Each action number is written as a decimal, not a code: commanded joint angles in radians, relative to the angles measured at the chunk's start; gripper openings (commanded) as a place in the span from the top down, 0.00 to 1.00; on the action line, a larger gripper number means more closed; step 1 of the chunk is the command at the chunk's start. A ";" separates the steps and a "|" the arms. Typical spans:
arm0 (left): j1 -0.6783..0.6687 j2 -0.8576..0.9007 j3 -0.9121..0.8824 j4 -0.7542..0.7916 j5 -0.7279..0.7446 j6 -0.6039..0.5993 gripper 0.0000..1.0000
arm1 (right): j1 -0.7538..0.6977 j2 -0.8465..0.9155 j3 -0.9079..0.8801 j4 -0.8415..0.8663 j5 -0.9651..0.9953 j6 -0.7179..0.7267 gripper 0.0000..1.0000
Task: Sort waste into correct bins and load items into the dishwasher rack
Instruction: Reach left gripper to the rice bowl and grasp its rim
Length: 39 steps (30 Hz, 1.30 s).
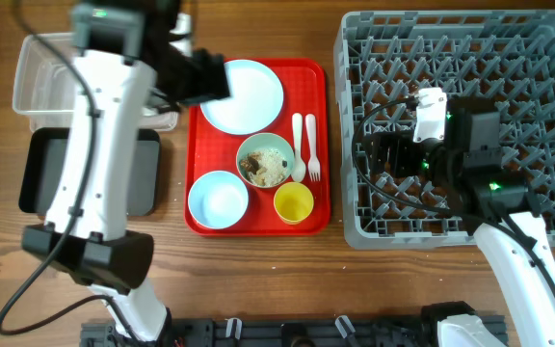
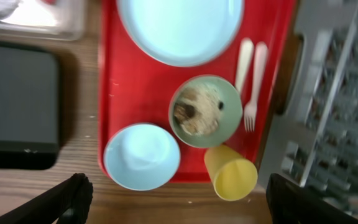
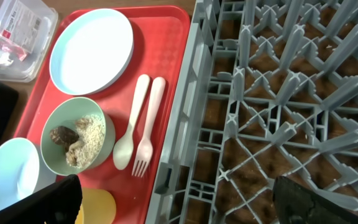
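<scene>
On the red serving tray point(image 1: 258, 220) lie a light blue plate point(image 1: 242, 95), a pale green bowl point(image 1: 266, 160) holding rice-like crumbs and a brown lump point(image 3: 73, 140), a light blue bowl point(image 1: 218, 200), a yellow cup point(image 1: 294, 202), and a white spoon point(image 1: 298, 146) and fork point(image 1: 311, 146). My left gripper point(image 2: 179, 205) is open and empty, high above the tray's left edge. My right gripper point(image 3: 182, 205) is open and empty over the left side of the grey dishwasher rack point(image 1: 461, 39). A red and white wrapper point(image 3: 14, 31) lies in the clear tub point(image 1: 41, 82). I cannot make out the napkin.
The black tray point(image 1: 39, 173) sits in front of the clear tub, partly hidden by my left arm. The rack's upright pegs stand under my right arm. Bare wooden table runs along the front edge.
</scene>
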<state>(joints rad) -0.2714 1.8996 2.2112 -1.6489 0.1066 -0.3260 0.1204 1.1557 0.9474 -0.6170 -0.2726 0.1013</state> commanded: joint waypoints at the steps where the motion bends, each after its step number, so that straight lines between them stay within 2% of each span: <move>1: -0.096 0.008 -0.109 0.062 0.023 0.004 0.11 | -0.004 0.003 0.021 0.002 -0.023 0.013 0.00; 7: -0.185 0.008 -0.317 0.210 0.024 -0.069 0.11 | -0.004 0.004 0.021 -0.013 -0.022 0.013 0.00; 12: -0.231 0.008 -0.509 0.460 0.027 -0.133 0.18 | -0.004 0.004 0.021 -0.015 -0.022 0.010 0.01; 15: -0.258 0.012 -0.602 0.629 0.027 -0.193 0.18 | -0.004 0.004 0.021 -0.042 -0.015 0.011 0.01; 20: -0.322 0.043 -0.673 0.808 0.011 -0.237 0.20 | -0.054 -0.008 0.021 -0.085 0.031 0.061 0.00; 25: -0.382 0.103 -0.673 0.845 -0.114 -0.288 0.23 | -0.122 -0.048 0.021 -0.087 0.018 0.084 0.01; 28: -0.399 0.127 -0.673 0.849 -0.164 -0.333 0.31 | -0.125 -0.053 0.021 -0.095 0.015 0.084 0.00; 31: -0.401 0.150 -0.673 0.849 -0.169 -0.341 0.46 | -0.125 -0.053 0.021 -0.103 0.015 0.084 0.01; 36: -0.401 0.187 -0.673 0.850 -0.173 -0.362 0.57 | -0.125 -0.053 0.021 -0.106 0.015 0.083 0.01; 39: -0.401 0.201 -0.673 0.851 -0.173 -0.364 0.70 | -0.125 -0.053 0.021 -0.106 0.015 0.084 0.01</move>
<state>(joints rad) -0.6735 2.0674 1.5463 -0.8028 -0.0410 -0.6655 -0.0029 1.1149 0.9474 -0.7219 -0.2581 0.1719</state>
